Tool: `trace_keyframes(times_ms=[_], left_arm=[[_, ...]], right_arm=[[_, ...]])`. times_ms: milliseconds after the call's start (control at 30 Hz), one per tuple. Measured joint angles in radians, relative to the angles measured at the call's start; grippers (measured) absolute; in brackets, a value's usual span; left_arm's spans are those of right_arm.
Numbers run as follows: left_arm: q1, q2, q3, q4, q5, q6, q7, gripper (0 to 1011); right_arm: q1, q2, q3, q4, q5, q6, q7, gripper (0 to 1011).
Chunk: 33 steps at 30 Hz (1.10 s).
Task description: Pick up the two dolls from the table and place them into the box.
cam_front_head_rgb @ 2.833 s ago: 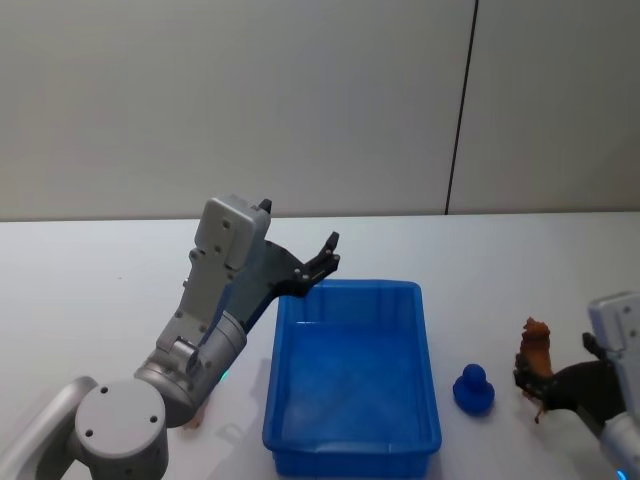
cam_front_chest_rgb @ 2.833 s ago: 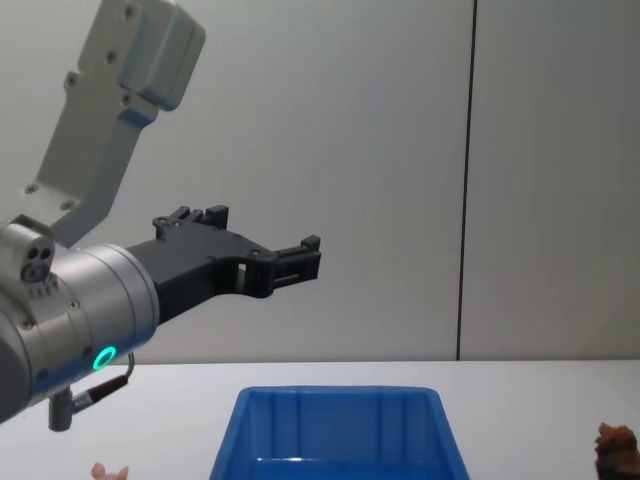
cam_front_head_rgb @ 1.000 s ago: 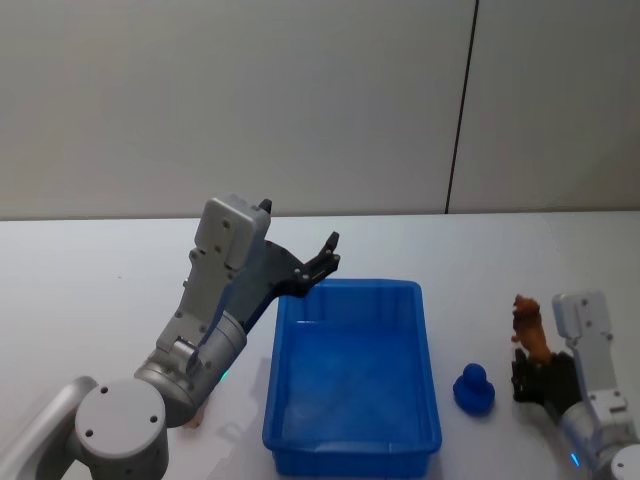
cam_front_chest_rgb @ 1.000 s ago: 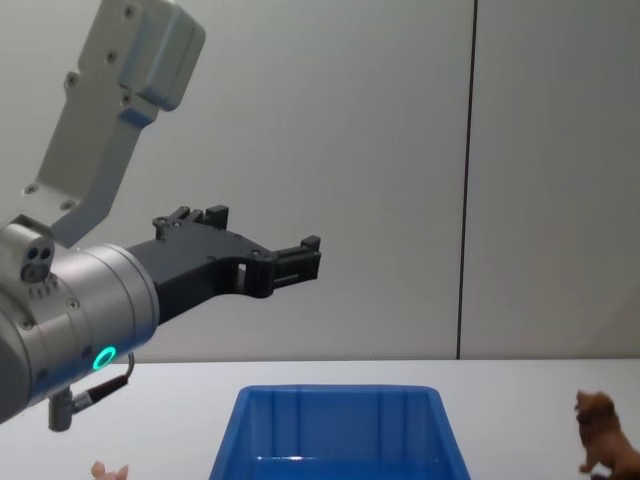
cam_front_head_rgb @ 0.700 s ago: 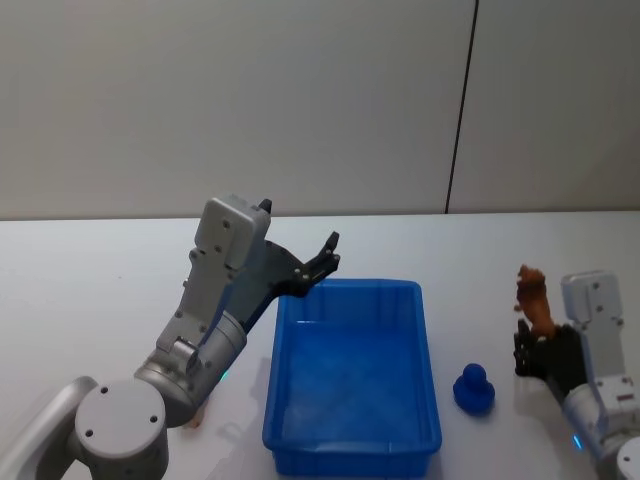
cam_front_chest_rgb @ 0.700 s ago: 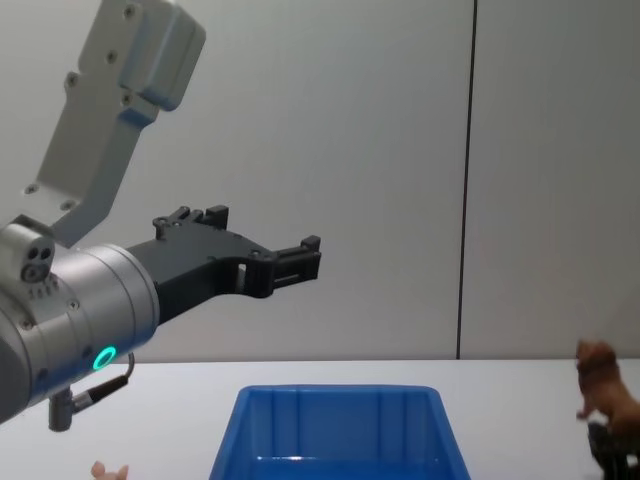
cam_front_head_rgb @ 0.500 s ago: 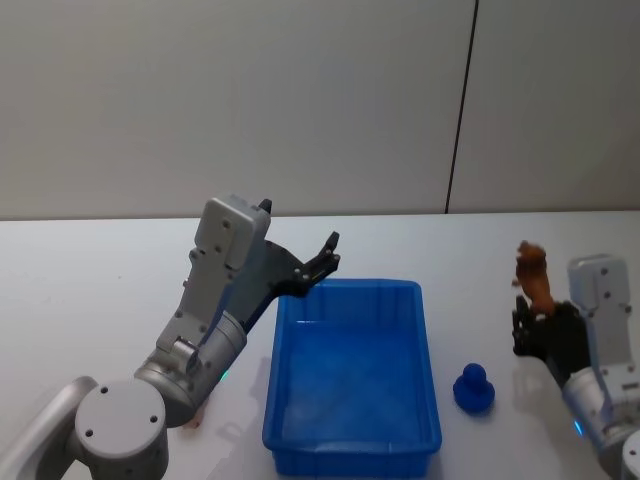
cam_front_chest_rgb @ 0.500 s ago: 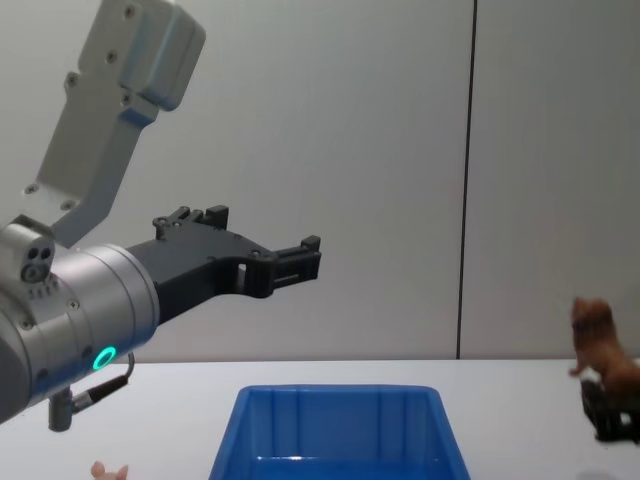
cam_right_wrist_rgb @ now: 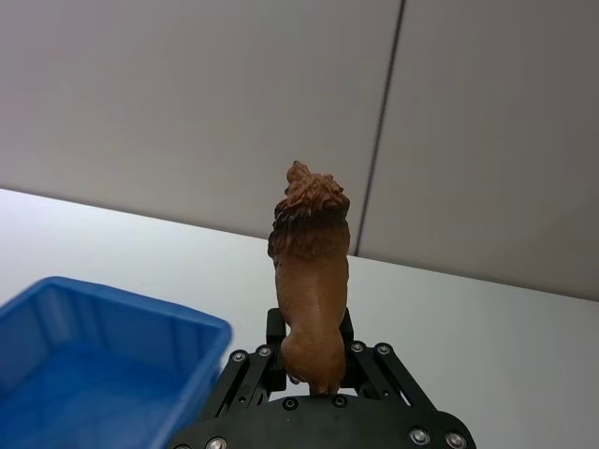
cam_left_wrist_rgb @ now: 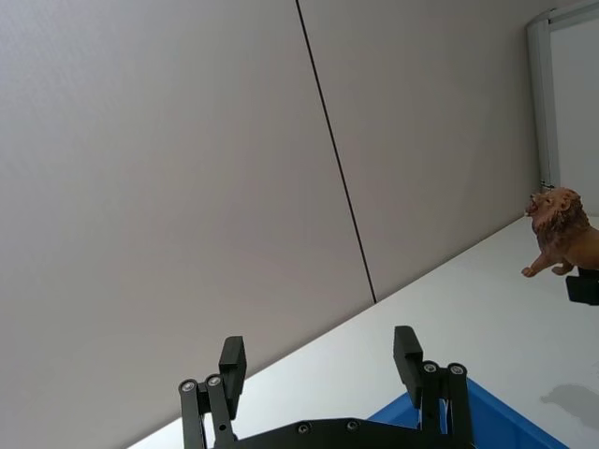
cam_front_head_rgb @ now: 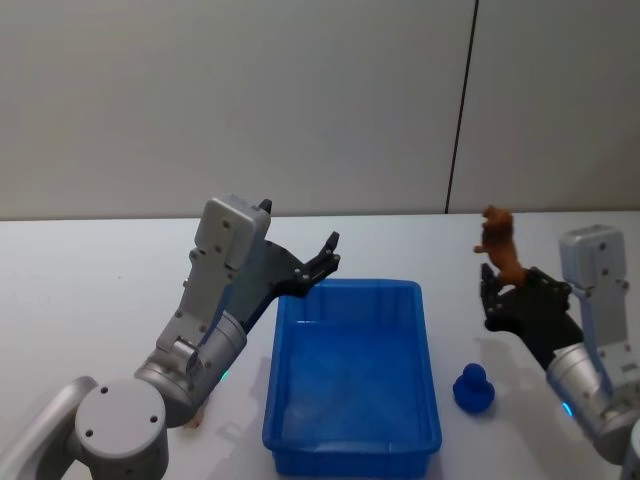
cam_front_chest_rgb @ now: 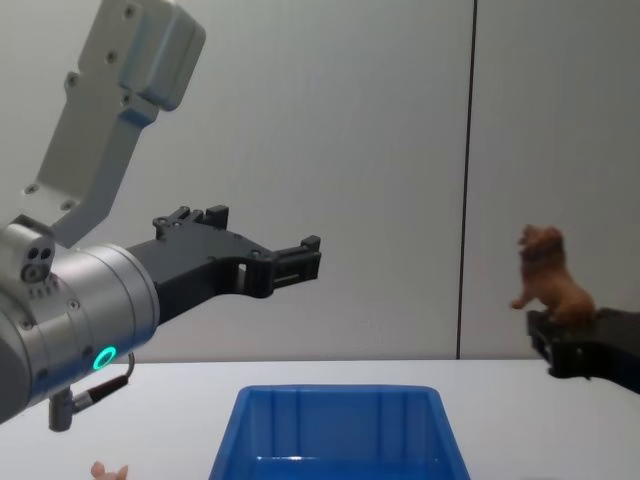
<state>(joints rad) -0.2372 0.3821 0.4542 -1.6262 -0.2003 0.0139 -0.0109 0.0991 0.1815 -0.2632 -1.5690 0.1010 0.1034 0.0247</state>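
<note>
The reddish-brown doll (cam_front_head_rgb: 497, 243), shaped like a lion, is held upright in the air with my right gripper (cam_front_head_rgb: 503, 287) shut on its lower body. It hangs above the table (cam_front_head_rgb: 90, 290), just right of the blue box (cam_front_head_rgb: 350, 291). The same doll (cam_right_wrist_rgb: 311, 271) rises from the right gripper (cam_right_wrist_rgb: 310, 357), with the box's corner (cam_right_wrist_rgb: 112, 323) below and beside it. The pale pink doll (cam_front_chest_rgb: 108, 470) lies on the table left of the box (cam_front_chest_rgb: 340, 396). My left gripper (cam_front_head_rgb: 325, 258) hovers open and holds nothing above the box's far left corner.
A small dark blue toy (cam_front_head_rgb: 473, 388) sits on the table between the box and my right arm. A grey wall with a dark vertical seam (cam_front_head_rgb: 460, 110) rises behind the table. The box's inside looks bare.
My right gripper has lifted the brown doll off the table and carried it up and left toward the box. The left arm has not moved.
</note>
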Motion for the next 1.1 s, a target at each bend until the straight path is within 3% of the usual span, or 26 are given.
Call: trace_keyframes(times_ms=[267,533,900,1100], left_arm=[[0.000,0.000,0.000,0.000,0.000,0.000,0.000,1001],[0.000,0.000,0.000,0.000,0.000,0.000,0.000,1001],[0.000,0.000,0.000,0.000,0.000,0.000,0.000,1001],[0.000,0.000,0.000,0.000,0.000,0.000,0.000,1001]], right_arm=[[-0.001,-0.005,-0.012,-0.029,0.018,0.044,0.077,273],[0.001,-0.022,-0.036,-0.049,0.039,0.144,0.158,273],[0.018,-0.067,-0.078,-0.030,0.044,0.283,0.200,273],[0.027,-0.086,-0.095,-0.014,0.041,0.330,0.210,415]])
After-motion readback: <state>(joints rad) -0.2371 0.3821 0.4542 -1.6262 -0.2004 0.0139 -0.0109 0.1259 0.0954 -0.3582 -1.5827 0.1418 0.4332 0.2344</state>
